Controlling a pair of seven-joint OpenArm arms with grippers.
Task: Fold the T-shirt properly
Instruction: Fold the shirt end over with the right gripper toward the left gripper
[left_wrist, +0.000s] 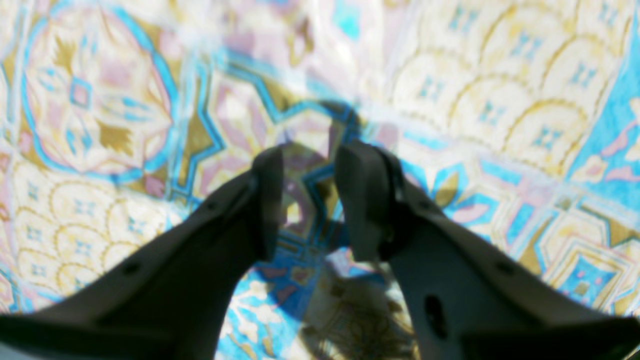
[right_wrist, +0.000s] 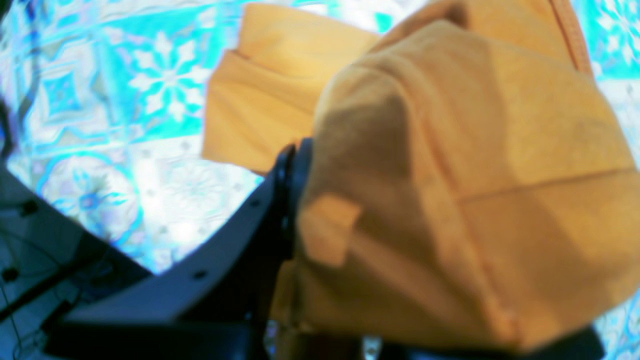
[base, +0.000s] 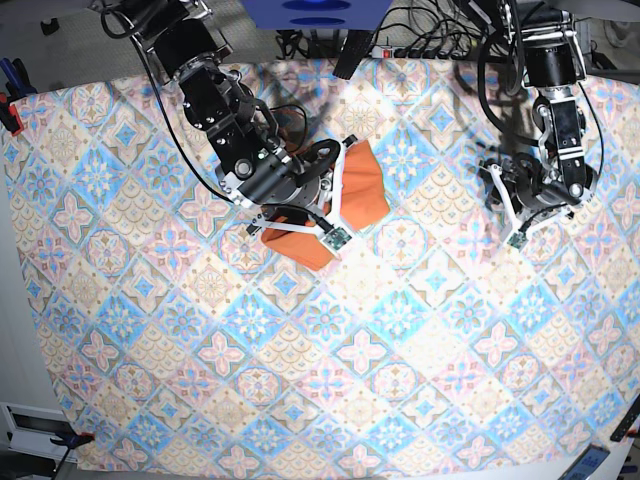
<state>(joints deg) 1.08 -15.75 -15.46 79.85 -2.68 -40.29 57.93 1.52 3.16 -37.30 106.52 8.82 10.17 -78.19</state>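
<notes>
T-shirt: one orange T-shirt (base: 362, 190), bunched in the upper middle of the tablecloth (base: 300, 340).
Right gripper (base: 318, 195): jaws clamped on the T-shirt's cloth, which is draped over one finger.
Left gripper (left_wrist: 307, 200): jaws seen parted, nothing between them, above bare tablecloth, well apart from the shirt.
Room: wide bare tablecloth is seen below both arms; cables (base: 430, 30) lie along the far edge.
Count: one shirt, two arms.

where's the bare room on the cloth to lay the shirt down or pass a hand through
The tablecloth is bare across its whole near half, below both arms. A second bare strip lies between the T-shirt and the left gripper. It is crowded where the right gripper grips the shirt, and cables line the far edge.
</notes>
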